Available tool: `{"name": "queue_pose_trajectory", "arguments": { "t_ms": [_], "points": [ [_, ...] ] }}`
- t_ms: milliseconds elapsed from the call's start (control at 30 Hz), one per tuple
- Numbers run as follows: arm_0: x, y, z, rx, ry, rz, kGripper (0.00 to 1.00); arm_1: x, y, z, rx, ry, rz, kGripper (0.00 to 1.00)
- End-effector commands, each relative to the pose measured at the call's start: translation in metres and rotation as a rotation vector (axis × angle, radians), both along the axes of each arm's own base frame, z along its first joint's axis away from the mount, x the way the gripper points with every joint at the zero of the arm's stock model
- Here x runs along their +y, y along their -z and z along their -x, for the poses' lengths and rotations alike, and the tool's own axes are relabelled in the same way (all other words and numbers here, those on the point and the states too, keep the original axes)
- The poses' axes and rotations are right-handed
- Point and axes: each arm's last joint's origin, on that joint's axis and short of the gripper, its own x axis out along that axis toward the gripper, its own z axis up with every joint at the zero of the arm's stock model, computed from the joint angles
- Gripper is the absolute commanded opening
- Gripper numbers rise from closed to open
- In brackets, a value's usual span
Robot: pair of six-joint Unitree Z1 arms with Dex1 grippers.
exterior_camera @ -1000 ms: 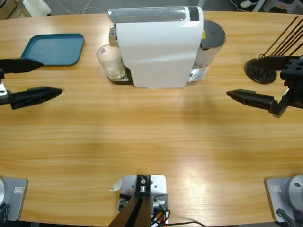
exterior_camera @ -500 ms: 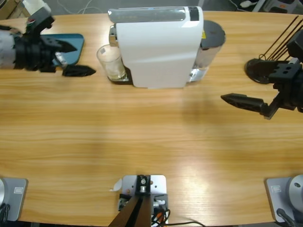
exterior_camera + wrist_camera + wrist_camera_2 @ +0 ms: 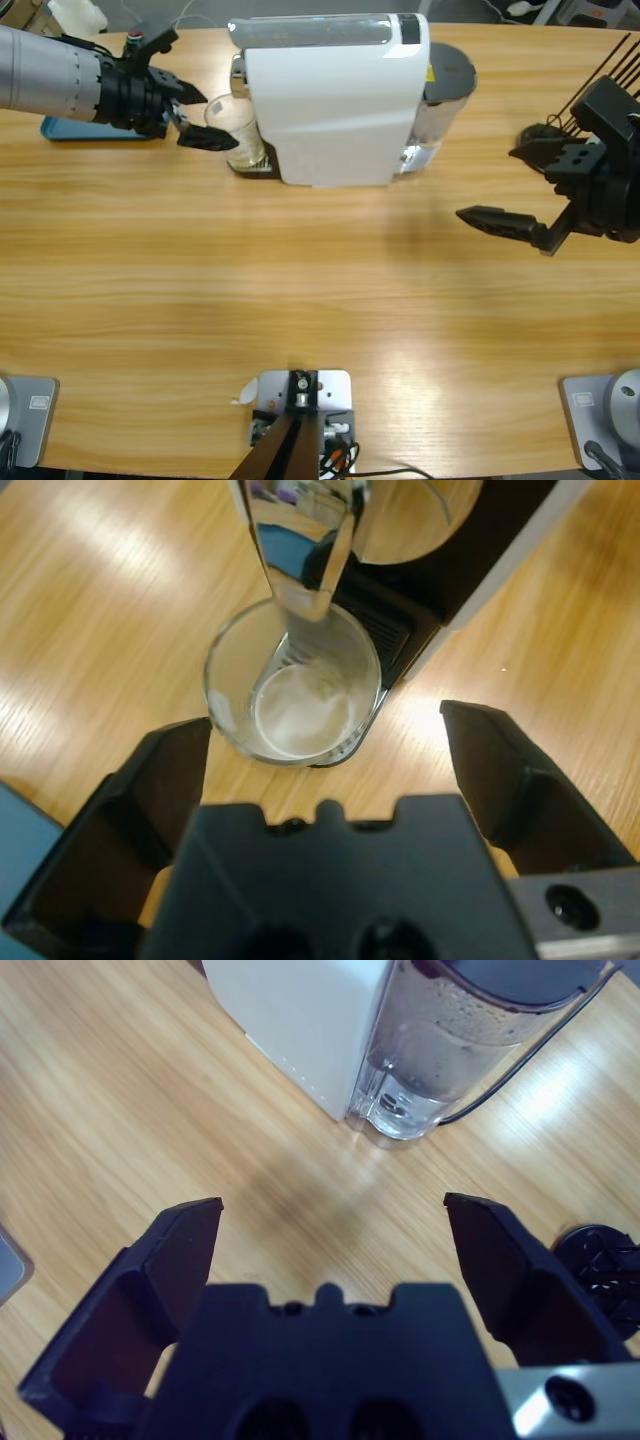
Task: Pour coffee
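Glass sits with a little milky liquid in it on the drip tray under the spout of the coffee machine. Left gripper has moved in from the blue tray, jaws spread wide, now flanking the glass without touching. Right gripper has edged slightly toward the machine, jaws apart, holding nothing.

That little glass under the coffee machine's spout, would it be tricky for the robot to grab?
Probably somewhat. The glass looks clear and smooth, so it may slip between hard jaws. It appears to hold only a little liquid, so likely light and easy to nudge off the drip tray. Being glass, it could crack if squeezed hard. The left end effector is open, facing it.
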Motion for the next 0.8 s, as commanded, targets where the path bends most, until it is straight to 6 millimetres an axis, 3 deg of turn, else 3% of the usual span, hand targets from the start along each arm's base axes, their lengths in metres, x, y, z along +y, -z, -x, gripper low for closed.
{"name": "queue_pose_trajectory", "arguments": {
  "t_ms": [33, 367, 567, 700, 767, 800],
  "points": [
    [-0.009, 0.025, -0.02, 0.033, 0.034, -0.03, 1.0, 0.002, 0.01, 0.001, 0.045, -0.008, 0.018, 1.0],
    [-0.018, 0.032, -0.035, 0.042, 0.044, -0.021, 0.997, 0.003, 0.012, 0.0, 0.054, -0.009, 0.022, 1.0],
    [-0.02, 0.041, -0.037, 0.069, 0.053, -0.021, 0.943, 0.004, 0.013, -0.001, 0.059, -0.008, 0.023, 1.0],
    [-0.024, 0.046, -0.037, 0.091, 0.052, -0.021, 0.692, 0.004, 0.013, -0.001, 0.061, -0.009, 0.024, 1.0],
    [-0.027, 0.048, -0.037, 0.091, 0.056, -0.02, 0.501, 0.005, 0.014, -0.001, 0.064, -0.012, 0.023, 1.0],
    [-0.028, 0.049, -0.036, 0.094, 0.052, -0.022, 0.339, 0.005, 0.014, -0.001, 0.064, -0.012, 0.022, 1.0]
  ]
}}
